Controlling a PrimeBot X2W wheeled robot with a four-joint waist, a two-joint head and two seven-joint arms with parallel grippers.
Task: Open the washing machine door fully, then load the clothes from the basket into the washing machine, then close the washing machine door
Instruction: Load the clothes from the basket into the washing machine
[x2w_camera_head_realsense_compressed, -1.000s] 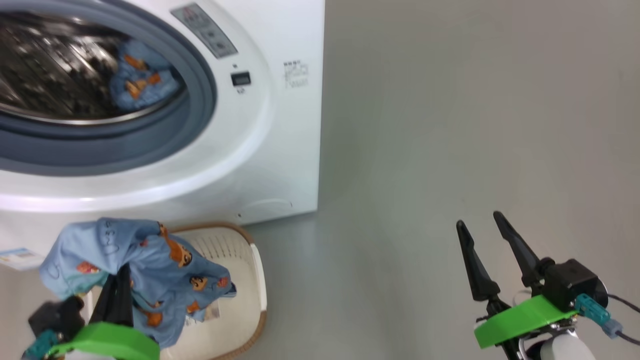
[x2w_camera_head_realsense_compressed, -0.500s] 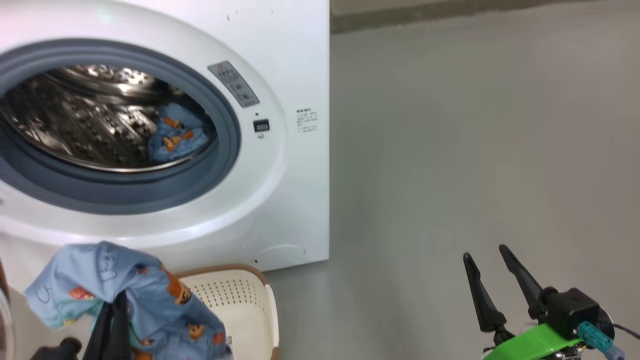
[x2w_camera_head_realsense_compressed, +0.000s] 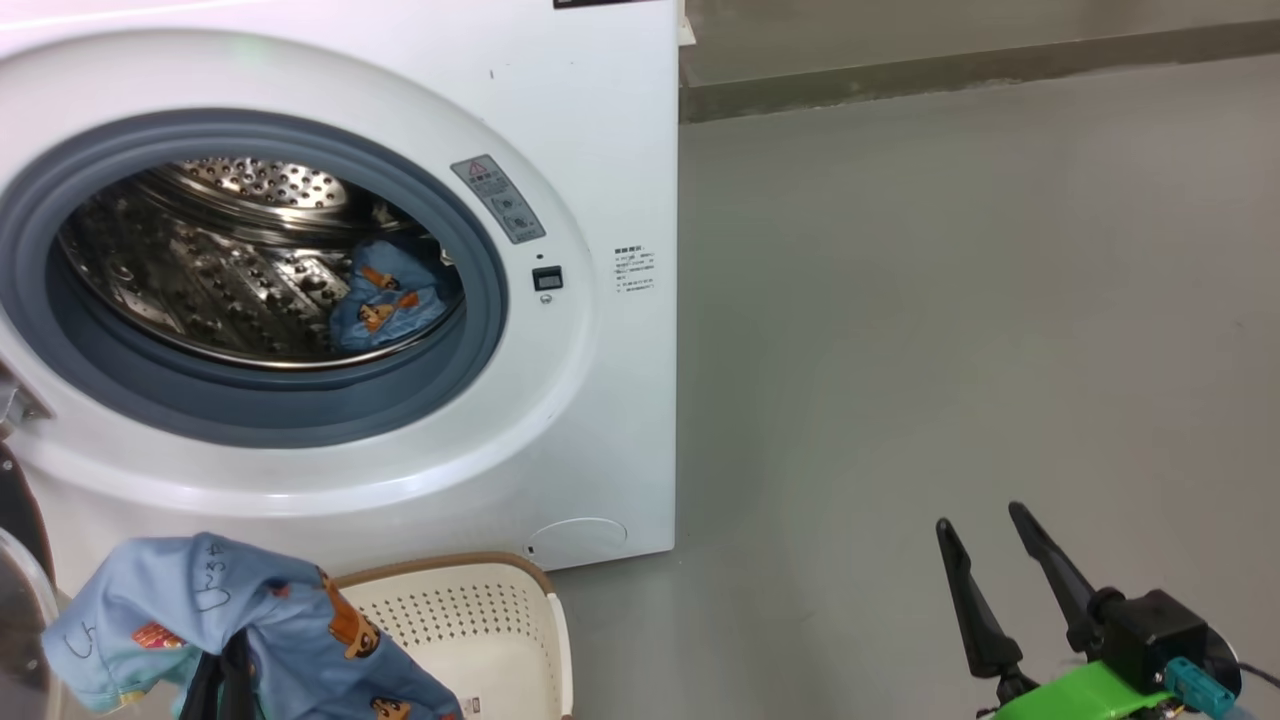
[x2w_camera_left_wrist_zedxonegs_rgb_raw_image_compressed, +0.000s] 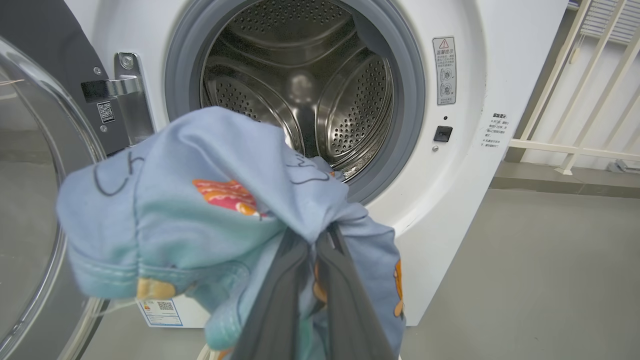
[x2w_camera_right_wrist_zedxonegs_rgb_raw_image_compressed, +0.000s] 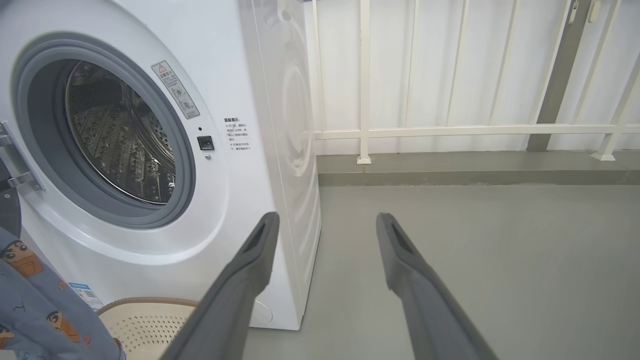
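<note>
1. Checking the left flank comes first: the washing machine door (x2w_camera_left_wrist_zedxonegs_rgb_raw_image_compressed: 30, 200) stands swung open at the far left, its glass bowl just beside the held fabric. Route the lift so the hanging cloth passes right of the door and its steel hinge (x2w_camera_left_wrist_zedxonegs_rgb_raw_image_compressed: 120, 87); a fold snagged there would likely pull the garment from the grip.
2. Confirm the grip. The left gripper (x2w_camera_left_wrist_zedxonegs_rgb_raw_image_compressed: 320, 237) has its two dark fingers pinched together on a light blue garment (x2w_camera_left_wrist_zedxonegs_rgb_raw_image_compressed: 200, 190), which drapes over the fingertips in front of the machine, over the left end of the basket (x2w_camera_head_realsense_compressed: 500, 610). The pinch sits in a bunched fold — judged fit for a slow carry, not a quick swing.
3. Inspect the basket. Its visible inside is bare perforated wall; the near part is hidden under the held cloth, so whether more is left in it cannot be told.
4. Aim for the drum (x2w_camera_head_realsense_compressed: 230, 270) of the washing machine (x2w_camera_head_realsense_compressed: 600, 150). The opening looks unobstructed. Raise the fingertips above the lower lip of the grey-blue seal (x2w_camera_head_realsense_compressed: 300, 425), then advance until all trailing fabric is past it. A second garment (x2w_camera_head_realsense_compressed: 390, 300) already lies at the drum's lower right; release deep inside, beside it, so nothing hangs over the seal at door closing.
5. Leave the right gripper (x2w_camera_head_realsense_compressed: 980, 517) where it is — its fingers stand wide apart and empty above the grey floor (x2w_camera_head_realsense_compressed: 950, 300), well apart from the machine. This step needs nothing from it.
</note>
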